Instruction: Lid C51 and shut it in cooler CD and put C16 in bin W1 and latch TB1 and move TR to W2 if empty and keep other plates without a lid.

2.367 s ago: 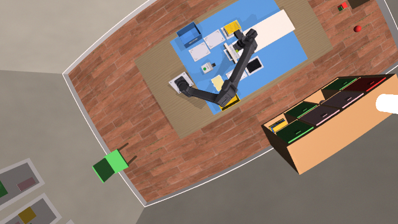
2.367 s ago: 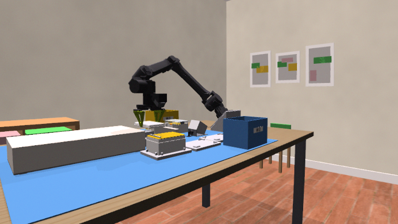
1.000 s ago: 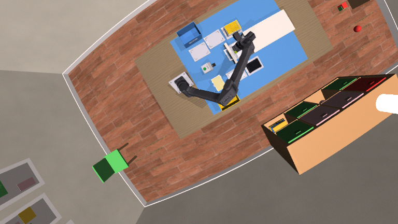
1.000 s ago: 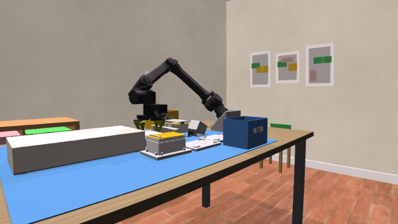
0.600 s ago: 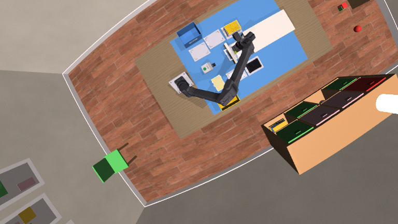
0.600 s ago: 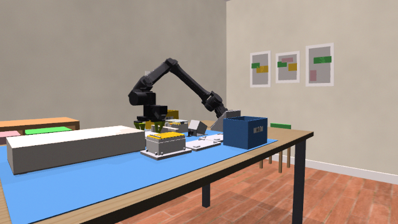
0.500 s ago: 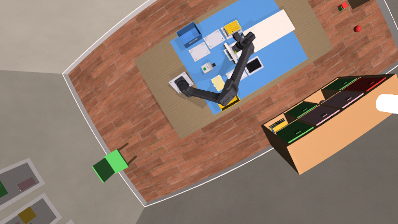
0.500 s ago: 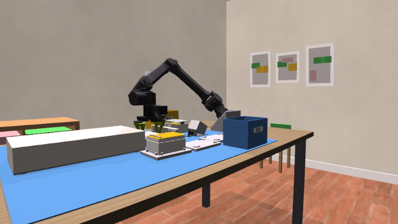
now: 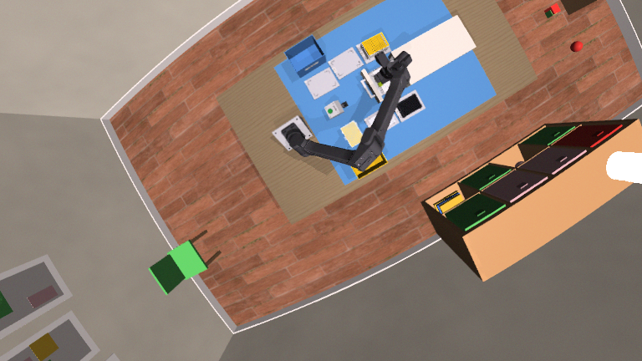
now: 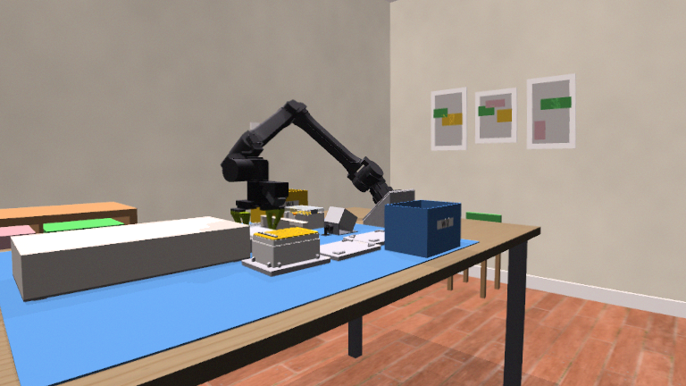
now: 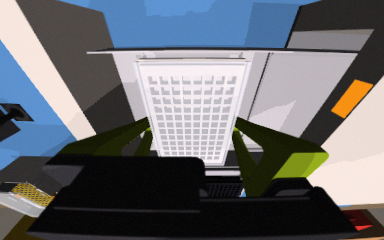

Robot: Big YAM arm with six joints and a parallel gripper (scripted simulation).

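The jaws grip the white plate (image 11: pixel 192 112) by its two long sides, so its long way points straight ahead, away from the gripper (image 11: pixel 192 145).

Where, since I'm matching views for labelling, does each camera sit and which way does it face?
Top: high above the room, looking down on the table; the whole arm shows.
Exterior: about table height off the long side where the blue bin stands, looking diagonally across the blue mat toward the arm; the whole arm shows.
Wrist: on the arm behind the gripper, looking past its green fingers at the white plate they clamp.
Shared: top and exterior both show the blue bin.
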